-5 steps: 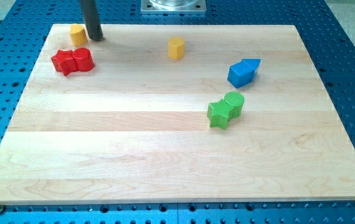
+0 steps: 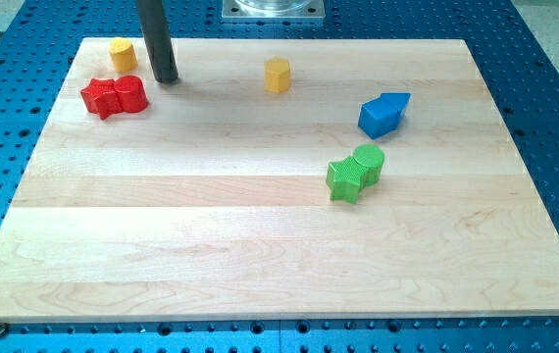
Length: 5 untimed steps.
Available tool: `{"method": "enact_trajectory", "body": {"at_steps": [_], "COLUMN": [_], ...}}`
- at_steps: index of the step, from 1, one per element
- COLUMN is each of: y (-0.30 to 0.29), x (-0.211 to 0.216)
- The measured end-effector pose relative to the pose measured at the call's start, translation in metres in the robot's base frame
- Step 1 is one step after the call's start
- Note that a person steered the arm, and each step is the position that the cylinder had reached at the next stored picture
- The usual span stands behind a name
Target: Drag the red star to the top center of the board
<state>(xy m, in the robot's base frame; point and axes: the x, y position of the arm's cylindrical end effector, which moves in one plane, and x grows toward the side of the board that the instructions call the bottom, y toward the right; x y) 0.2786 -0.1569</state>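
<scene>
My tip (image 2: pixel 166 80) rests on the bench (image 2: pixel 260 235) just right of the red star (image 2: pixel 100 98), not touching it; this tool, a bare rod, grasps nothing.

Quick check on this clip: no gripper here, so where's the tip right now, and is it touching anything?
My tip: no jaws, holding nothing. It sits just to the upper right of the red blocks, beside them; contact cannot be told.
</scene>
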Motion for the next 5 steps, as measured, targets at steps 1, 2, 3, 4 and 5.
{"method": "enact_trajectory", "body": {"at_steps": [1,2,3,4,5], "y": [0.0,0.015,0.019,0.003,-0.073], "x": [0.006,0.033,0.049,0.083,0.1]}}
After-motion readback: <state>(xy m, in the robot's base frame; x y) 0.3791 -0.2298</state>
